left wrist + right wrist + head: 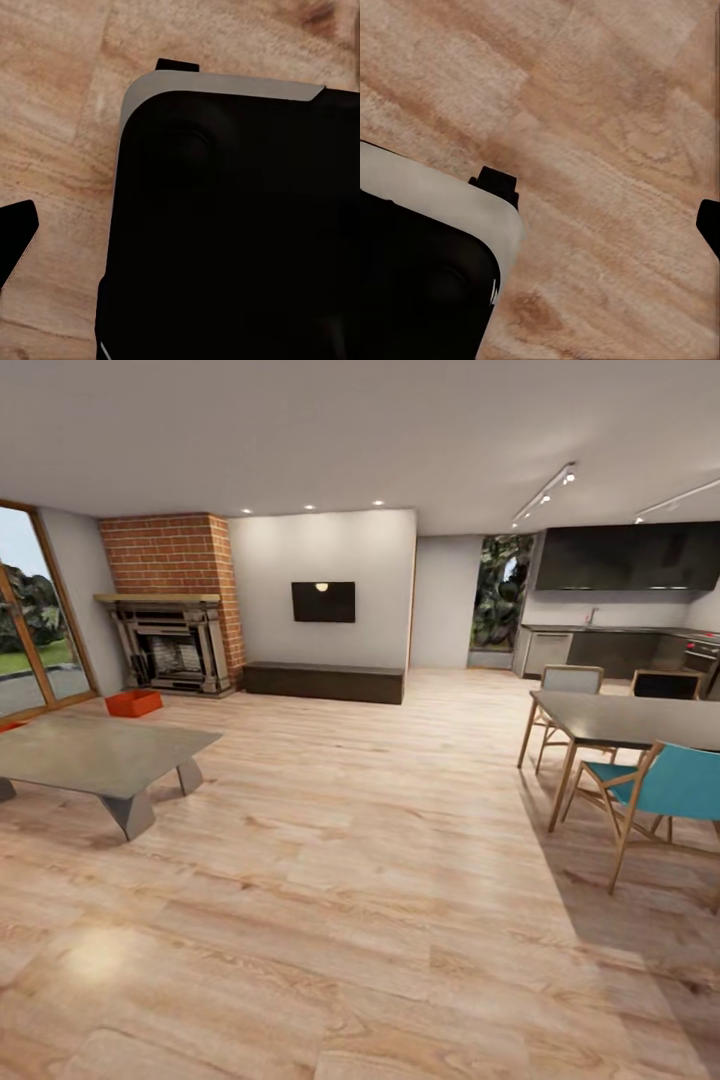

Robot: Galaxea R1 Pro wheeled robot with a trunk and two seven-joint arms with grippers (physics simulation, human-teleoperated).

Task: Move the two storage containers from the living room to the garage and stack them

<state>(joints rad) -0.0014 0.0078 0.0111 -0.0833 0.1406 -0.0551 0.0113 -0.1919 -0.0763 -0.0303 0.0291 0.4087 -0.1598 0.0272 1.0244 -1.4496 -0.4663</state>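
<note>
Hand aperture cannot be determined on either arm; one red-orange storage container (133, 703) sits on the wood floor (360, 880) beside the fireplace (170, 645).

At the left of the head view, a red-orange storage container (133, 703) sits on light wood plank flooring (350, 880) with streaky tan grain. Behind it rises a red brick chimney (172, 555) over a dark ornate fireplace (170, 645). The coffee table (95, 755) is grey, the television (323, 602) black, and a dining chair (672, 785) at the right teal with a pale wooden frame.
</note>
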